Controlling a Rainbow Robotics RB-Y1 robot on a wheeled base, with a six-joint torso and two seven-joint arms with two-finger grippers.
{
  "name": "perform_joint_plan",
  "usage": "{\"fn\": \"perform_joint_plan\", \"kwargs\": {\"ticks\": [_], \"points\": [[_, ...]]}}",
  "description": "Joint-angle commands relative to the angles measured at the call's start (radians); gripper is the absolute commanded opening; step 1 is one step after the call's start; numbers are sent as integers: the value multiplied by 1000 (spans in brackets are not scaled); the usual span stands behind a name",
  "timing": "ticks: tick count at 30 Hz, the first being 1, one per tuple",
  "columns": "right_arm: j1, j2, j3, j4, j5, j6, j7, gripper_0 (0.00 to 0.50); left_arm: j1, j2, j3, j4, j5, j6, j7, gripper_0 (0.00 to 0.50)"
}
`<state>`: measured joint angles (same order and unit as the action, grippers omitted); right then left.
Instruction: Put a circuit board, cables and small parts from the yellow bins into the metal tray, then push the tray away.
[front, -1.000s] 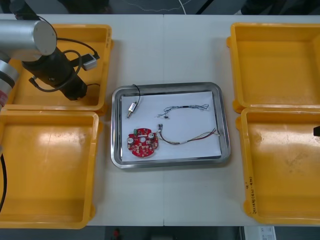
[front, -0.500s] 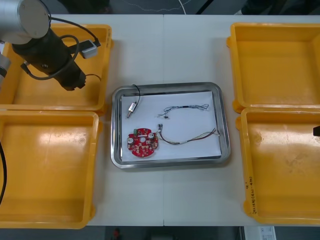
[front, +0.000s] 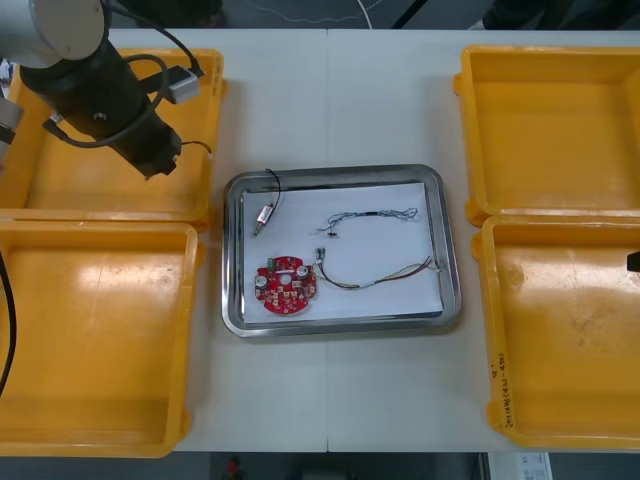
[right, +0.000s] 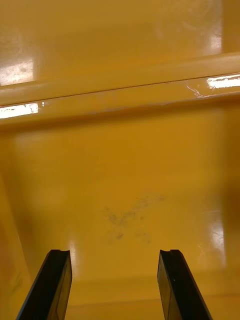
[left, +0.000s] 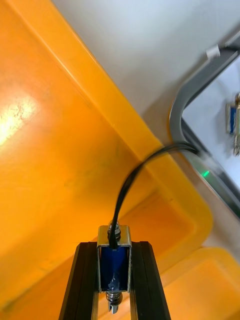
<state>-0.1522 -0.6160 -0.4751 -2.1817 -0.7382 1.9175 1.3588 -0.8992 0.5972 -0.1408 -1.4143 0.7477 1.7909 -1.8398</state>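
Yellow bin (left: 55, 150), metal part (left: 114, 265) — inside left tool (left: 114, 249)

A light grey table (front: 330, 100) is spread over nearly the whole front view and is evenly lit. A thin seam (front: 327, 390) is drawn down its middle, from far edge to near edge. A dark strip of room (front: 440, 12) is shown along the top of the frame. Dark floor (front: 350, 466) is shown along the bottom, with a pale object (front: 520, 466) at the lower right.

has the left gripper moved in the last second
Yes. The left gripper, shut on a small metal part, has shifted over the far left yellow bin toward the metal tray.
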Motion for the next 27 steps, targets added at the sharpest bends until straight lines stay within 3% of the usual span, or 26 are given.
{"fn": "perform_joint_plan", "kwargs": {"ticks": [1,13,27], "points": [[14,-36,-7,-36,8,2,-32,500,-69,-31,-45,-54,1,13,50,0],[14,-36,-8,-41,8,2,-23,500,-98,-108,-79,-54,-1,21,97,0],[14,-36,-8,-49,5,2,-17,500,-145,-211,-215,-54,2,-7,323,2]]}}
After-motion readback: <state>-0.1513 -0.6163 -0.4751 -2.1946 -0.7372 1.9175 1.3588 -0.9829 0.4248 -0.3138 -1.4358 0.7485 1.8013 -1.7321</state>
